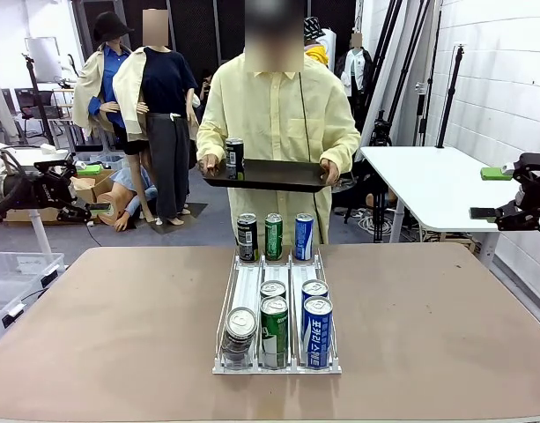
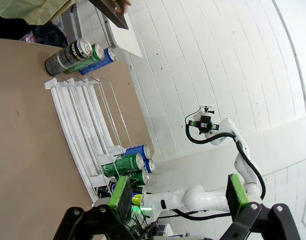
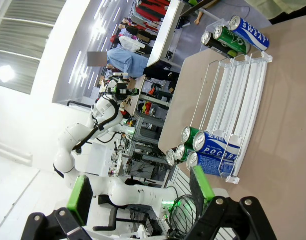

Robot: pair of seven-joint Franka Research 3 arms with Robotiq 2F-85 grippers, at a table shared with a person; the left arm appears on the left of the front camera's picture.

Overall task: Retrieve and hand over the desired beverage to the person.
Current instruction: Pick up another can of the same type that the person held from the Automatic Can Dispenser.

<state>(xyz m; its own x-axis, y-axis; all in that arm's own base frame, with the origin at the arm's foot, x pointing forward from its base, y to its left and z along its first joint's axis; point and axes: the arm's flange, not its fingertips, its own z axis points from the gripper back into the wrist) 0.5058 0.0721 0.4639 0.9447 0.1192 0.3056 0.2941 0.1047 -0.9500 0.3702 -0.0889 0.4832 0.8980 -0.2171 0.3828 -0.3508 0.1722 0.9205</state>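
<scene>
On the brown counter, we see beverage cans in the wire rack at twelve o'clock, axes near vertical, midway between arms; left tool and right tool gape wide, empty.

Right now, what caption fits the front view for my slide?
A person holding a tray with one can stands behind a rack of beverage cans on the table.
</scene>
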